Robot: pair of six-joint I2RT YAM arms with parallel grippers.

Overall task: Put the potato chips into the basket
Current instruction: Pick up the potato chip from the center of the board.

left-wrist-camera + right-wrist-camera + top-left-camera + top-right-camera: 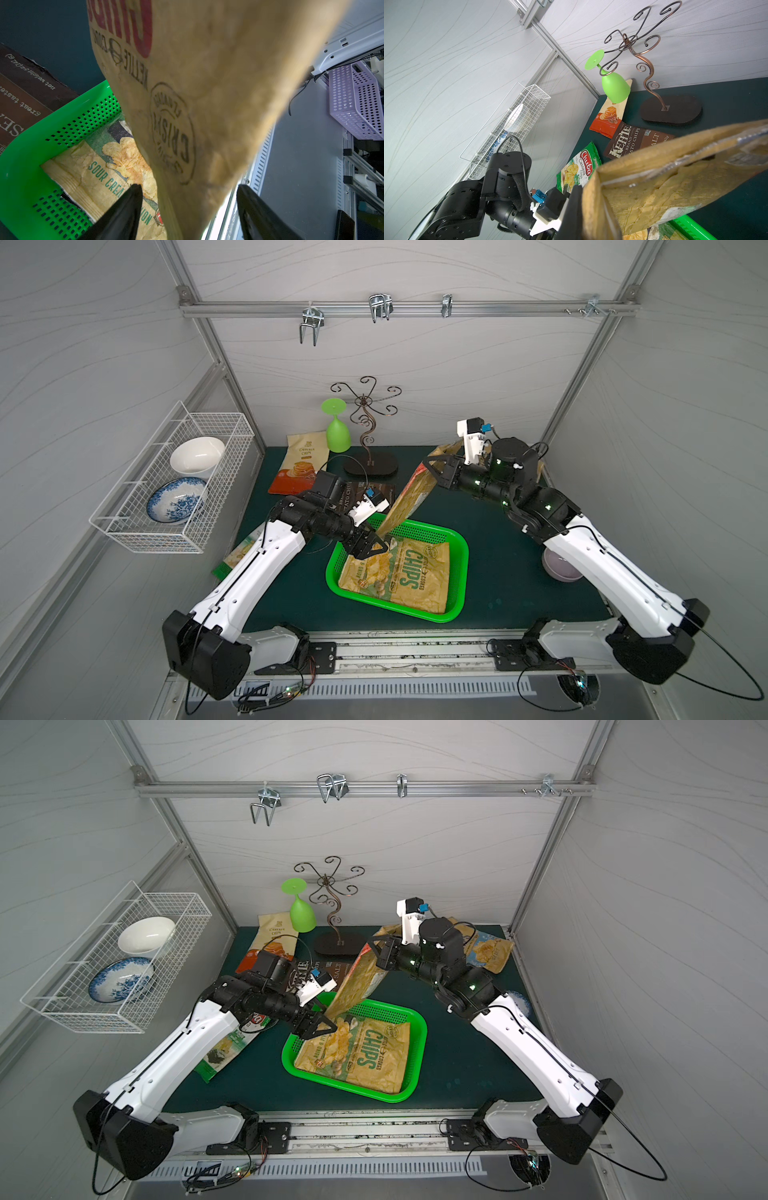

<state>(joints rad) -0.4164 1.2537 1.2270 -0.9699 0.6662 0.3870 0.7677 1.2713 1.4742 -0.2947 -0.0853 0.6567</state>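
6 chip bags, 1 green basket (459,572), 2 grippers.

- 1 tan sour-cream CHIPS bag (407,572) lies flat in the basket.
- 1 red-lettered tan bag (409,499) hangs slanted with its lower end over the basket. The right gripper (435,468) is clenched on its top.
- Left gripper (380,540) is spread, and its fingers (124,212) straddle that bag's lower edge.
- Right wrist view shows the Kettle bag (627,141) and Chuba bag (577,168) uncovered. In both top views the left arm overlaps both.
- Cassava Chips bag (301,464) lies on the mat at the back left.
- 1 more tan bag (490,952) lies behind the right arm in a top view.

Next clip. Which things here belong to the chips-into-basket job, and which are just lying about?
Job: green basket; CHIPS bag inside it; tan bag in the right claw; Kettle bag; Cassava bag; Chuba bag; tan-blue bag at the back.
Lying about: wire rack, white bowl, blue bowl, green goblet, scroll stand, lilac bowl.
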